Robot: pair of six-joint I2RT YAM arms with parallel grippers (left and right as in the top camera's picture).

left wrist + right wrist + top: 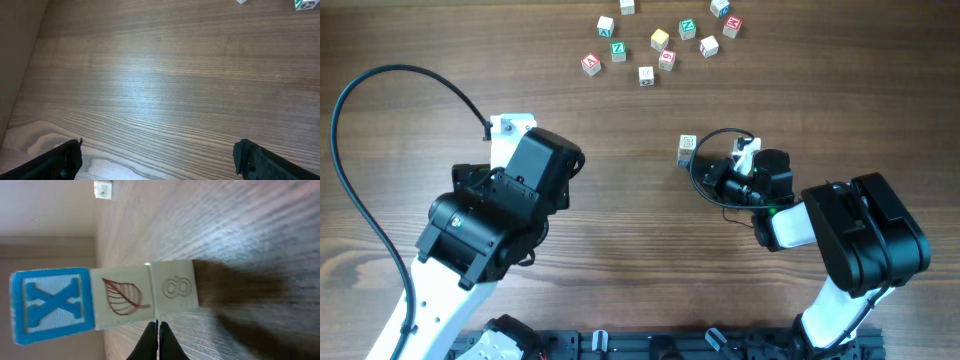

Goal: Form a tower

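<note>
**Three cubes up, loose ones waiting**

Far left: left end effector point(157, 155) spread wide over bare bench point(620, 250), gripping nothing, well apart from the work.

Toward the middle: tower point(686, 150) on the bench, just beside the right arm. Counts as three cubes in the right wrist view, faces flush: X cube point(52, 305) with blue edges, leaf cube point(122, 300), and curled-mark cube point(177, 287).

Right of that: right end effector point(157, 332) pinched shut on nothing, tips at the seam between leaf cube and curled-mark cube.

Reads, as a judgement, as a stack well begun but not finished. Leaves about a dozen loose cubes point(660, 40) scattered along the far side, well apart from the tower and yet to be fetched if more height is wanted.

Hard to make out, left to right:
- Hides the left fingers under the arm in the overhead view.
- Cuts two loose cubes off at the top right edge of the left wrist view.
- Turns the tower sideways in the right wrist view, so cannot tell from there which end sits on the bench.
- Gives only a marked pale top face and a small view of one side from overhead.
- Cannot tell whether the shut tips touch the tower or stop just short.
- Leaves most letters on the loose cubes too small to read.
</note>
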